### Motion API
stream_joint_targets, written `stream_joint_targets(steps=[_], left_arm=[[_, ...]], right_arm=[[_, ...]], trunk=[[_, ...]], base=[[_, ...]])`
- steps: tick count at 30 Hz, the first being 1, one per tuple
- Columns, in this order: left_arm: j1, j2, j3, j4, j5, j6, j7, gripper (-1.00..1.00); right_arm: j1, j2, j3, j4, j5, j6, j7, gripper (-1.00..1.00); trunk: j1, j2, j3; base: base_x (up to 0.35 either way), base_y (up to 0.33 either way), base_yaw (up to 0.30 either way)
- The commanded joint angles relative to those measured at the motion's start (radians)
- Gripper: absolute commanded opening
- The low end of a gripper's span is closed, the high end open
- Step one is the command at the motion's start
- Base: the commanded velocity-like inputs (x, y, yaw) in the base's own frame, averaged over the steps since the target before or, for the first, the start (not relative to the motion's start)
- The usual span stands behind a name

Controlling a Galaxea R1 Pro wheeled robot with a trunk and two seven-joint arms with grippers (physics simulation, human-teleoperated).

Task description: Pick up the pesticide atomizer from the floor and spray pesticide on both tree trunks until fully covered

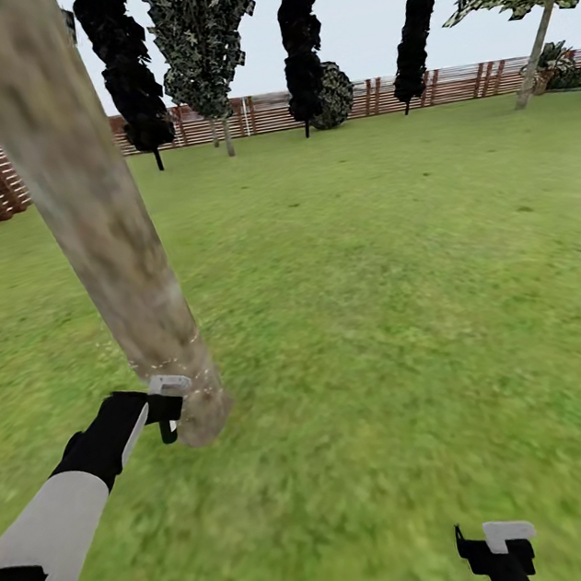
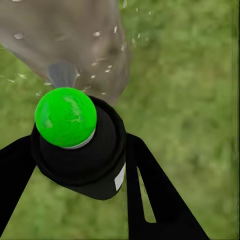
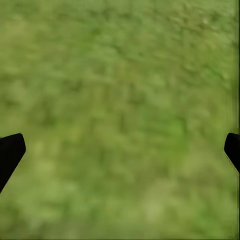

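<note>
At lower left, the left gripper [image 2: 80, 165] clenches the small black, green-topped pesticide atomizer [image 2: 80, 150] beside the mottled beige-grey tree trunk [image 1: 95, 227], apparently mid-spray; next, coat higher bark; the right gripper [image 3: 120, 150] hangs released.

Mottled beige-grey tree trunk [image 1: 108, 253], black green-topped atomizer [image 2: 80, 145], green lawn [image 1: 405, 310]

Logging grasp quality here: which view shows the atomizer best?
The left wrist view: the atomizer sits close up between the left gripper fingers, dark body with a green top, pointed at the trunk. In the head view the left gripper is by the trunk base; the bottle itself is too small to tell. The right wrist view looks at grass.
</note>
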Motion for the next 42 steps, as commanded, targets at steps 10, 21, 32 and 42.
stream_joint_targets(steps=[10, 21, 32, 42], left_arm=[[-0.003, -0.003, -0.003, -0.003, 0.0, 0.0, 0.009, -1.0], [-0.004, -0.011, 0.062, -0.002, -0.005, -0.004, 0.01, -1.0], [-0.004, -0.011, 0.066, -0.002, -0.007, -0.006, 0.011, -1.0], [-0.003, -0.009, 0.07, -0.002, -0.007, -0.004, 0.011, -1.0]], right_arm=[[-0.001, 0.0, -0.005, 0.001, 0.011, -0.002, -0.005, 1.0], [-0.001, 0.0, -0.005, 0.001, 0.011, -0.002, -0.005, 1.0], [-0.001, -0.001, -0.006, 0.001, 0.011, -0.002, -0.005, 1.0], [-0.001, 0.0, -0.005, 0.001, 0.011, -0.002, -0.005, 1.0]], trunk=[[0.0, 0.0, -0.001], [0.0, 0.0, -0.001], [0.0, 0.0, -0.001], [0.0, 0.0, -0.001]], base=[[0.001, -0.273, 0.102], [0.082, -0.259, 0.197], [0.176, -0.235, 0.001], [0.011, -0.271, 0.043]])
